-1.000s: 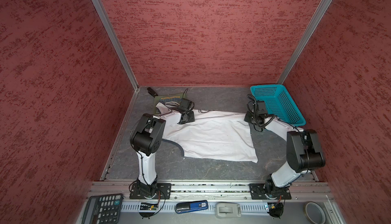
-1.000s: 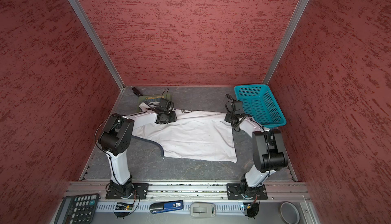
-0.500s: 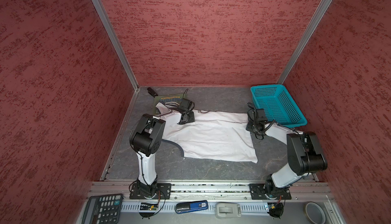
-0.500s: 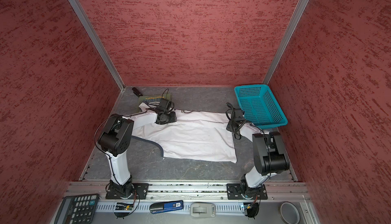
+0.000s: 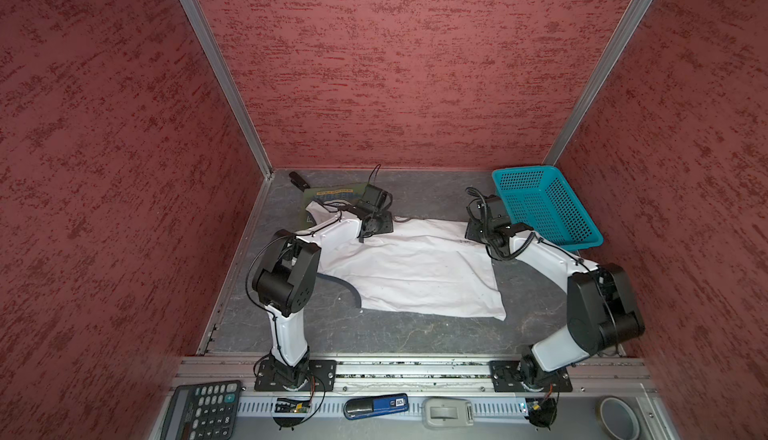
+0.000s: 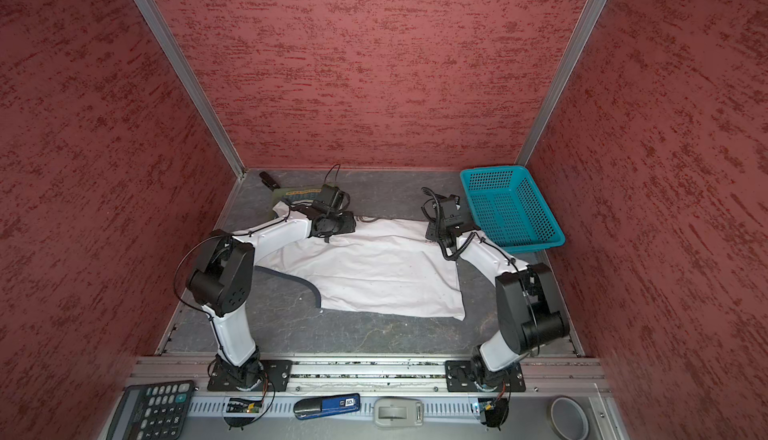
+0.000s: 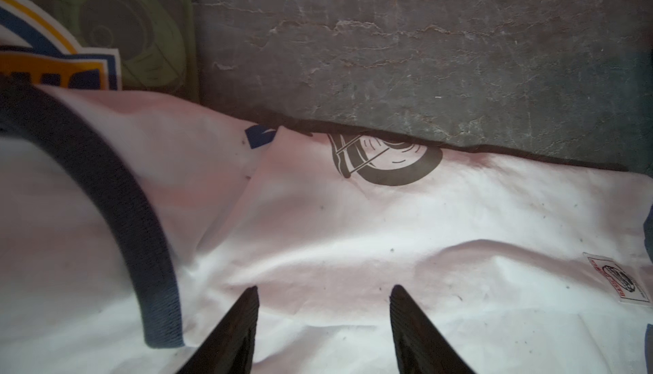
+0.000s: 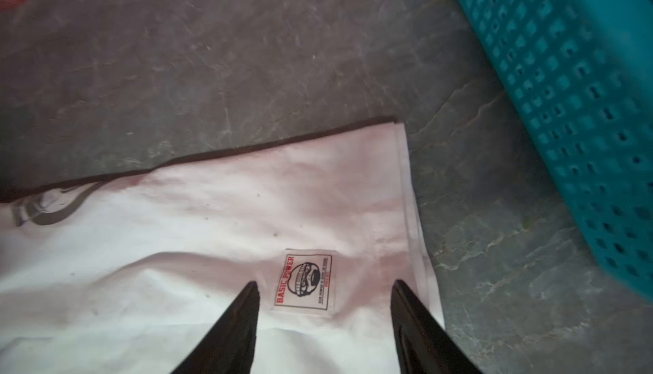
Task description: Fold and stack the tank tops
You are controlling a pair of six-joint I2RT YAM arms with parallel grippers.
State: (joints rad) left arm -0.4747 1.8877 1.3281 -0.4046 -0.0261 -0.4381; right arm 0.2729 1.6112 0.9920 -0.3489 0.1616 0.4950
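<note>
Because the white tank top [image 5: 415, 276], spread across the table [image 5: 374, 334] against the olive tank top [image 5: 328, 197] at its far-left corner, looks limp and light, the left gripper [image 7: 323, 298] and right gripper [image 8: 325, 294], parted and empty over its far edge, would best pinch hemmed corners.

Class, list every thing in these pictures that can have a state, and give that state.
white tank top, folded over, lying flat on the table, not held.
olive green tank top, folded, at the back left, partly under the white tank top.
basket, empty.
left gripper, jaws open, over the white tank top.
right gripper, jaws open, over its labelled corner.
</note>
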